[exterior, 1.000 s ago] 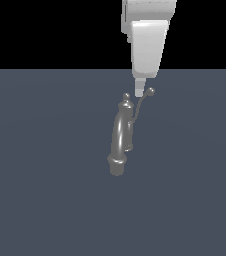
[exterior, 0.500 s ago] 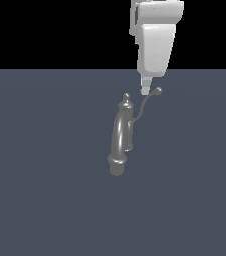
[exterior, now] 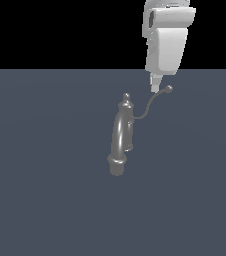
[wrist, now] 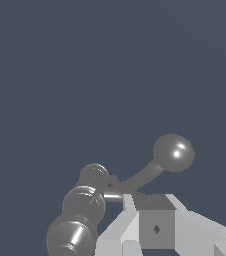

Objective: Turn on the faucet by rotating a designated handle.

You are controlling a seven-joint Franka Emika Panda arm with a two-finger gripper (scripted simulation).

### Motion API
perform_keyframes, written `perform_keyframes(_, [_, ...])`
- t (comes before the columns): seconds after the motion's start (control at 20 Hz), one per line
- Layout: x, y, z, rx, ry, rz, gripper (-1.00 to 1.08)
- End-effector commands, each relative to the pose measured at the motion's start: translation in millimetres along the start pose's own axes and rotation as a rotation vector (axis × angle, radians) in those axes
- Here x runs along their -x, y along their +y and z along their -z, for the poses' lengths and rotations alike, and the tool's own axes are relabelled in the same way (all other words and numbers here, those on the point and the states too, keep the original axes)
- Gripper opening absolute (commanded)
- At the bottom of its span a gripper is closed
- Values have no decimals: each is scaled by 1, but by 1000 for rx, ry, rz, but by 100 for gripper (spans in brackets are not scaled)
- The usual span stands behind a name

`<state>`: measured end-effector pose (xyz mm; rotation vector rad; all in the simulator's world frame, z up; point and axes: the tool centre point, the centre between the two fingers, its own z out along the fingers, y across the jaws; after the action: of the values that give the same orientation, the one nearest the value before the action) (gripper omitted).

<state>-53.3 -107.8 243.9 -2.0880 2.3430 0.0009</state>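
The glossy grey faucet (exterior: 119, 136) stands on the flat surface, its thick arched spout running from a knobbed upright post to a flared nozzle nearer the camera. The handle (exterior: 149, 106) is a thin curved lever rising from the post towards the exterior view's right and ending in a small ball tip (exterior: 168, 89). My gripper (exterior: 156, 86) hangs from above with narrow fingers together, its tip against the lever just beside the ball. In the wrist view the post's knobs (wrist: 82, 205), the handle (wrist: 140, 176) and my gripper (wrist: 147, 201) show close together.
A plain dark blue-grey floor (exterior: 45, 190) spreads around the faucet. Black background lies beyond its far edge. Nothing else shows.
My gripper has moved towards the exterior view's right. The handle's ball tip has swung the same way with it, away from the post.
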Motion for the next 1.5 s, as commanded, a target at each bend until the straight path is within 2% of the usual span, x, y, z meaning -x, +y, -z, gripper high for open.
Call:
perform_keyframes(0.0, [-28, -5, -1, 1, 3, -37, -100])
perform_keyframes(0.3, [-45, -18, -1, 2, 3, -43, -100])
perform_keyframes(0.35, [-12, -20, 0, -1, -3, 10, -100])
perform_keyframes(1.45, [-32, -85, -1, 1, 1, -26, -100])
